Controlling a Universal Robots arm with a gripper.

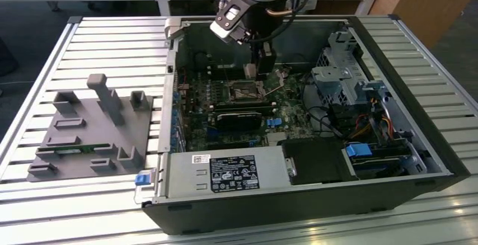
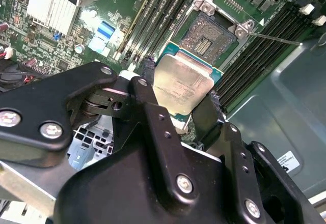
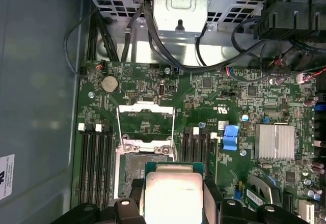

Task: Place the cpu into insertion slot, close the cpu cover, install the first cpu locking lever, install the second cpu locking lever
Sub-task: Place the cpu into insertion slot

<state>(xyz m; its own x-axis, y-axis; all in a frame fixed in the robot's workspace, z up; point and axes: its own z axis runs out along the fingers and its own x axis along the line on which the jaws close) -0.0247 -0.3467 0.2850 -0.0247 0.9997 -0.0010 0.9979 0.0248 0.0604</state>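
The arm reaches down from the far side into the open case (image 1: 418,116) lying on the table (image 1: 112,43), wrist pointing straight down over the middle of the board. The tool (image 1: 258,72) is pinching the cpu (image 2: 184,81). In the second wrist view its black fingers (image 2: 146,74) press on two opposite edges, and the silvery face is flat and bare between them.

The cpu hangs over the slot (image 2: 210,36), partly overlapping it and not seated; I cannot tell how high. The cover (image 3: 146,105) stands flipped open just beyond the slot.

I'd say the chip is light, stiff and thin, with smooth edges that could slip under a weak grip. Its underside and the slot's contacts look delicate, so the edges are the right place to hold it.
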